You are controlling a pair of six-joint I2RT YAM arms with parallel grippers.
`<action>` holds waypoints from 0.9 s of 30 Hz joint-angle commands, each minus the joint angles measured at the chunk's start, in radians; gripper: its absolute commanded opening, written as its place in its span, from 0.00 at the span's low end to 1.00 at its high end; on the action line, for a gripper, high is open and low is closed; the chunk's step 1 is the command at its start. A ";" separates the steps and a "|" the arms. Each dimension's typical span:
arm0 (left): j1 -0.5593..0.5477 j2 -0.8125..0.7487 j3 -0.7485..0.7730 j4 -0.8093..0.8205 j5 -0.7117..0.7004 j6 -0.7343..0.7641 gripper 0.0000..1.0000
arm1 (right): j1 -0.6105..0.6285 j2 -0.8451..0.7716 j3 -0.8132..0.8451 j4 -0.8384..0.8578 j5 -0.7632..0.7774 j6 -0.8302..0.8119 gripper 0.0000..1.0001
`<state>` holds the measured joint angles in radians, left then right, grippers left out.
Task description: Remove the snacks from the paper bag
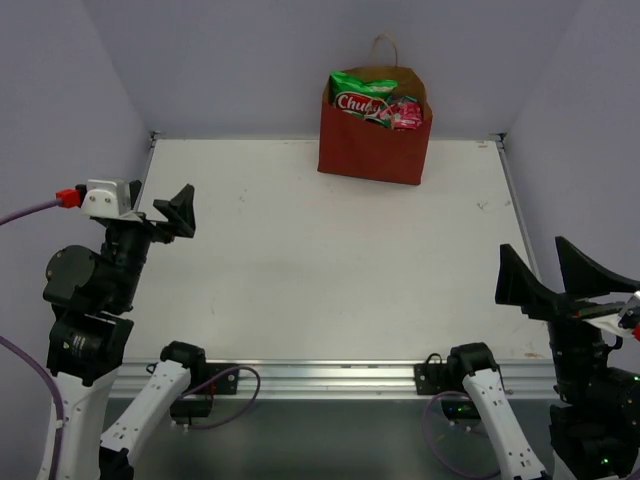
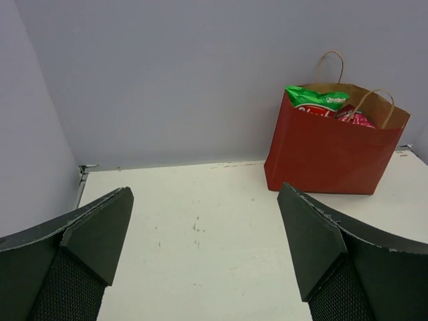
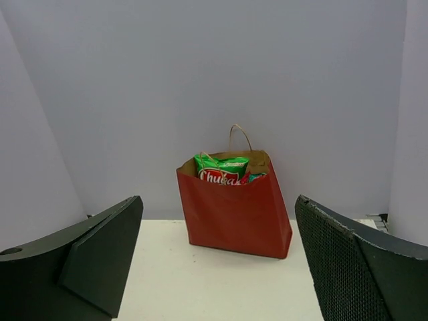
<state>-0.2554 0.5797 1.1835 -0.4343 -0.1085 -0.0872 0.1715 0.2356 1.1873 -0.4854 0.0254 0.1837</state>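
Only writing I can make out is on the big green-and-white chip bag (image 1: pixel 360 97): the red logo starts "Chub" in white letters and the rest is cut off by the bag's rim. There's smaller white print on the green part too, but it's too tiny to read. It's poking out the top of the paper bag (image 1: pixel 372 152), which is red-brown outside and tan inside, with thin twisted handles (image 1: pixel 384 45) standing up. A red-pink sachet (image 1: pixel 406 113) is wedged in just right of the chips. The paper bag stands upright at the far edge of the table (image 1: pixel 300 280), a bit right of centre. The left gripper (image 2: pixel 204 190) sits by the left edge and the right gripper (image 3: pixel 218 198) by the near right corner, both spread wide and holding nothing, well away from the bag.
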 commanded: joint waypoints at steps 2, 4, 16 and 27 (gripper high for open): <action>0.007 0.017 -0.005 0.035 0.003 -0.019 1.00 | 0.003 0.022 -0.002 0.024 -0.019 0.022 0.99; 0.007 0.022 -0.012 0.035 0.009 -0.026 1.00 | 0.002 0.028 -0.003 0.018 -0.019 0.040 0.99; 0.008 0.149 -0.166 0.141 0.154 -0.123 1.00 | 0.003 0.447 -0.005 0.000 -0.182 0.166 0.99; 0.008 0.215 -0.277 0.246 0.191 -0.132 1.00 | 0.002 1.085 0.234 0.277 -0.441 -0.292 0.99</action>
<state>-0.2550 0.8024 0.9165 -0.2848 0.0502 -0.2005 0.1730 1.2076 1.2781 -0.3145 -0.3332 0.1234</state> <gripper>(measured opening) 0.997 0.989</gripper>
